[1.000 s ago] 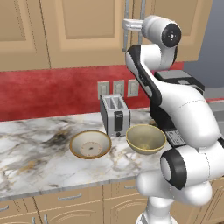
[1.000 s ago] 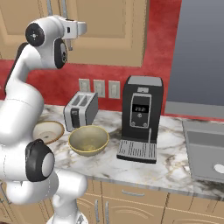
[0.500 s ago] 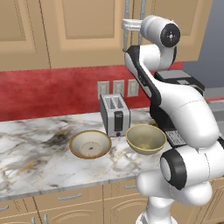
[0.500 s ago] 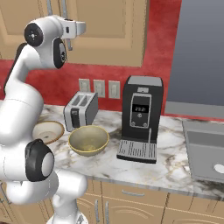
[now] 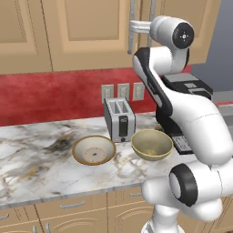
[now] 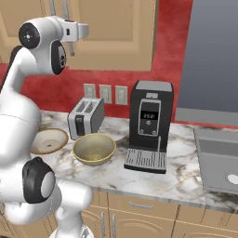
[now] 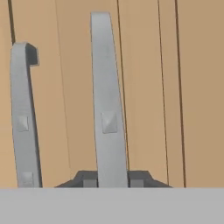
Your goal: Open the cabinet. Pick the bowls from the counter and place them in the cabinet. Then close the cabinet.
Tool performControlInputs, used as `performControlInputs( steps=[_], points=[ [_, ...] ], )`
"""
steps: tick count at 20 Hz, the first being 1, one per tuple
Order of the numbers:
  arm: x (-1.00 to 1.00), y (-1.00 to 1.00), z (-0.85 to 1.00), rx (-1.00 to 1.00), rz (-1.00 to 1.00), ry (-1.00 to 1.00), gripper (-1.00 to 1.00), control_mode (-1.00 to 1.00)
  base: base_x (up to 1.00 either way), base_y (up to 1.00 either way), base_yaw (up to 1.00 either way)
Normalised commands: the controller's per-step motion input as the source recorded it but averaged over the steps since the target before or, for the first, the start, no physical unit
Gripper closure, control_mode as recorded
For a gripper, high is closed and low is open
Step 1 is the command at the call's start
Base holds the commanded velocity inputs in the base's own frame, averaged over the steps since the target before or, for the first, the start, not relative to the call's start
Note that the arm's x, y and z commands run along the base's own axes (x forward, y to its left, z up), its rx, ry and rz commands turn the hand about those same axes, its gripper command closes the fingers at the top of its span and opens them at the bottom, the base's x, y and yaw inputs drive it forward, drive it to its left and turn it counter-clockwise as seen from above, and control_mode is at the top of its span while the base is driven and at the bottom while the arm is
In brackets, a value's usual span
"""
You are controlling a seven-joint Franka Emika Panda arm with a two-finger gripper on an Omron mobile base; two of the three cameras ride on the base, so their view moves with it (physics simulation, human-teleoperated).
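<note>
Gripper (image 7: 113,181) sits right at the cabinet front, its two dark fingertips (image 7: 89,179) flanking one of the long silver bar handles (image 7: 107,100) on either side, with the bar rising between them; whether the tips actually press on the metal or stand a little off it cannot be told. The second handle (image 7: 22,118) runs alongside, just beside the first. In the left base view the hand reaches up to the pair of handles (image 5: 132,27) at the centre of the tan cabinet (image 5: 86,32), whose right door has begun to swing open, the left one still closed. Below, on the marble counter (image 5: 32,164), the shallow tan-rimmed bowl (image 5: 93,149) with its cream inside rests near the deeper olive-yellow bowl (image 5: 152,144); the two are apart, both upright and in front of a silver toaster (image 5: 119,119). From the right base view a black coffee machine (image 6: 148,125) stands just beside the olive bowl (image 6: 94,149), and a grey sink (image 6: 218,162) is set into the counter further along.
</note>
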Motion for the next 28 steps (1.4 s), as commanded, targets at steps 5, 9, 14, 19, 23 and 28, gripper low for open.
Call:
performControlInputs(
  steps=[5,9,14,19,23,28],
  points=[
    [-0.53,0.00,-0.03,0.00,0.00,0.04,1.00,-1.00,0.00,0.00,0.00],
    [-0.57,0.00,-0.04,0.00,0.00,0.04,1.00,-1.00,0.00,0.00,0.00],
    [-0.66,0.00,-0.05,0.00,0.00,0.04,1.00,-1.00,0.00,0.00,0.00],
    [-0.68,0.00,-0.05,0.00,0.00,0.03,1.00,-1.00,0.00,0.00,0.00],
    [-0.67,0.00,-0.05,0.00,0.00,0.02,1.00,-1.00,0.00,0.00,0.00],
    [-0.40,0.00,-0.13,0.00,0.03,0.08,1.00,-1.00,0.00,0.00,0.00]
  ],
)
